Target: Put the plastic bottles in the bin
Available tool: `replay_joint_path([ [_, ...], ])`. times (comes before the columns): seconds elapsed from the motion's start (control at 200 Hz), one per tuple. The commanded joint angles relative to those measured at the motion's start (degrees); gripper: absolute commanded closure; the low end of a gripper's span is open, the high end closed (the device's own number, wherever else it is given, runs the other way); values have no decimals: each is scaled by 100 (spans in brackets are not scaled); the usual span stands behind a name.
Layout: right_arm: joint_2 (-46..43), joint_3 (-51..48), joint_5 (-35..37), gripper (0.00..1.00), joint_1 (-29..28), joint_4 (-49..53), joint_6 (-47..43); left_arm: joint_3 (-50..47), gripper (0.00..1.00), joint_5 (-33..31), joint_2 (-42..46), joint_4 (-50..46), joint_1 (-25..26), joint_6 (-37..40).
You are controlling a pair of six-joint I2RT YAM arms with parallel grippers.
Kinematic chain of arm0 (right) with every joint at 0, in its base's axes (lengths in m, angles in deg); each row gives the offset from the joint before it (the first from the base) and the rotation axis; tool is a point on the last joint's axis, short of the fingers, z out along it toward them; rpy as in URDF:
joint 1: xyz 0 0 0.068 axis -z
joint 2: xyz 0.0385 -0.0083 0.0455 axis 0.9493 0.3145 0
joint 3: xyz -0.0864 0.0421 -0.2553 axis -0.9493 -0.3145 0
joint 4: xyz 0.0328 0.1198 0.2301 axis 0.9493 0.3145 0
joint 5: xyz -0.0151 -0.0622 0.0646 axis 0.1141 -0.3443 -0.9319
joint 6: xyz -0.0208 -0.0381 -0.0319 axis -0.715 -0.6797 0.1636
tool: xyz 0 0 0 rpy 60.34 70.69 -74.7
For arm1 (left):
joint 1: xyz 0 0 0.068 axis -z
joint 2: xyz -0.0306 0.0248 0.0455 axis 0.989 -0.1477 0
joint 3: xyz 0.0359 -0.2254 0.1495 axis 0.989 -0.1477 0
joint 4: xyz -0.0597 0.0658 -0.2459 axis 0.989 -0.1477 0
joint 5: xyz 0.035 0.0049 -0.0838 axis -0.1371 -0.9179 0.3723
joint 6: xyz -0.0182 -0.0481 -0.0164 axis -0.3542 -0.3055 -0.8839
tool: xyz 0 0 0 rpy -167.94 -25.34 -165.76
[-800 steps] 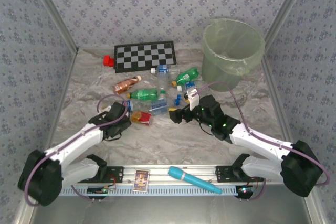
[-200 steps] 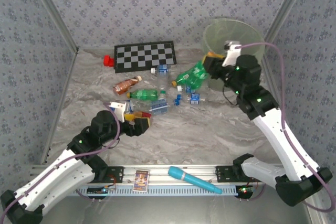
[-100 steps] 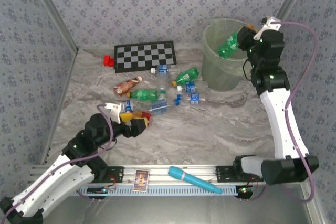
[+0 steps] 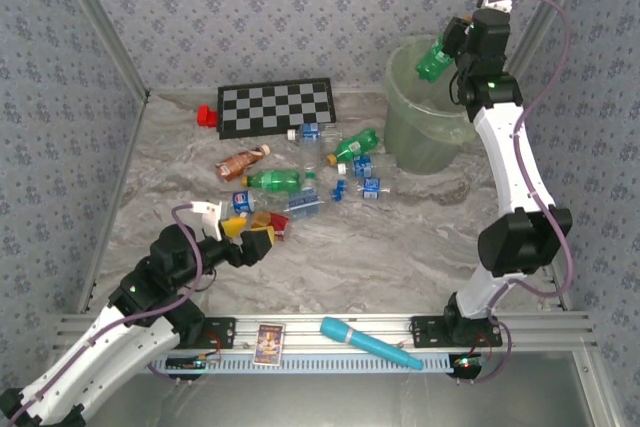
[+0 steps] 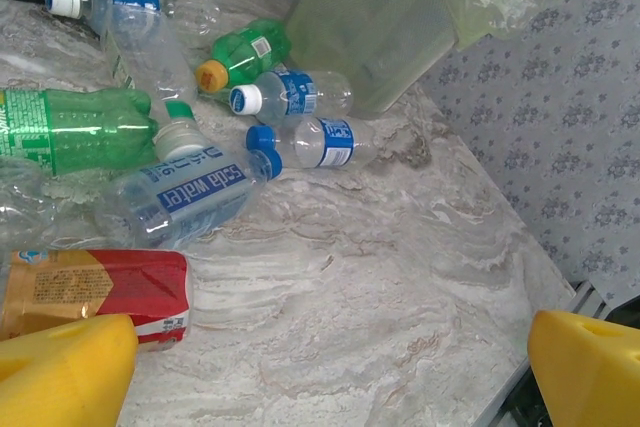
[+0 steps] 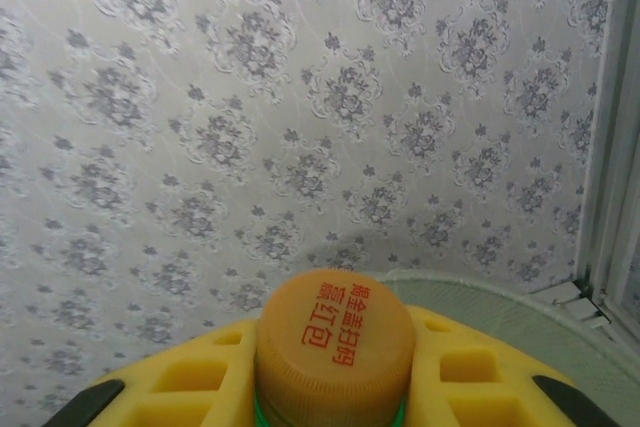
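Note:
My right gripper point(image 4: 452, 45) hangs high over the bin point(image 4: 420, 142), shut on a green plastic bottle point(image 4: 431, 61). In the right wrist view the bottle's orange cap point(image 6: 335, 337) sits between my yellow fingers point(image 6: 180, 387), with the bin's rim point(image 6: 500, 297) behind. My left gripper point(image 4: 250, 237) stands open well above the table, next to a crushed red-labelled bottle point(image 4: 276, 226) point(image 5: 110, 292); nothing is between its fingers point(image 5: 60, 377). Several more bottles lie mid-table: a brown one point(image 4: 243, 161), a green one point(image 4: 275, 180), a blue-labelled clear one point(image 5: 190, 192).
A checkerboard point(image 4: 278, 105) and a small red block point(image 4: 207, 115) lie at the back left. A turquoise tube point(image 4: 370, 343) and a card point(image 4: 268, 343) rest on the front rail. Patterned walls close in the sides and back.
My right arm has swung the green bottle from beside the bin up above its rim. The left gripper has risen well above the table, turning and opening wider.

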Motion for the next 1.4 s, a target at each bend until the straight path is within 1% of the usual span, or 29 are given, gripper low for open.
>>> replay_joint_path([
  [0.0, 250, 499, 334, 70, -60, 384, -252, 40, 0, -40, 50, -57, 19, 82],
  [0.075, 380, 725, 296, 49, -104, 626, -383, 42, 0, -41, 45, -84, 19, 73],
  [0.1, 407, 777, 270, 39, -130, 682, -449, 33, 0, -49, 49, -82, 17, 73],
  [0.12, 418, 807, 268, 23, -152, 721, -495, 33, 0, -55, 50, -85, 19, 73],
  [0.135, 420, 822, 281, 5, -175, 751, -524, 29, 0, -58, 43, -79, 19, 73],
  [0.14, 420, 822, 293, 2, -182, 755, -533, 27, 0, -63, 46, -78, 19, 73],
  [0.15, 420, 827, 313, 0, -193, 762, -545, 32, 0, -67, 44, -73, 19, 69],
  [0.255, 298, 802, 392, 0, -310, 841, -627, -2, 0, -102, 11, -23, 18, 64],
  [0.365, 49, 626, 410, 0, -433, 822, -519, -2, 0, -129, -97, -7, 19, 73],
  [0.57, -654, -53, 351, 0, -818, 600, -289, -27, 0, -222, -297, -23, 12, 40],
  [0.735, -1522, -1197, 178, 0, -1344, -11, -240, -29, 0, -420, -401, -102, 19, -77],
  [0.79, -1772, -1573, 142, 0, -1534, -140, -272, -15, 0, -603, -461, -201, 17, -211],
  [0.875, -2155, -2071, 228, 0, -1950, -242, -634, 38, 0, -954, -626, -402, 18, -410],
  [0.945, -2476, -2549, 269, 0, -2262, -414, -884, 60, 0, -1011, -788, -425, 18, -533],
  [1.035, -2930, -3366, -27, 0, -2559, -741, -1003, -5, 0, -933, -1019, -202, 19, -708],
  [1.09, -3131, -3820, -344, 0, -2656, -913, -947, -40, 0, -941, -1195, -82, 18, -819],
  [1.194, -3369, -4670, -925, 1, -2829, -1135, -807, 2, 0, -1403, -1559, -154, 18, -1151],
  [1.274, -3481, -5202, -1243, 0, -3008, -1371, -754, 81, 0, -1601, -1850, -179, 18, -1316],
  [1.334, -3547, -5547, -1295, 1, -3153, -1551, -745, 231, 0, -1813, -2153, -385, 19, -1522],
  [1.399, -3624, -5900, -1312, 0, -3305, -1817, -737, 405, 0, -1909, -2480, -592, 18, -1667],
])
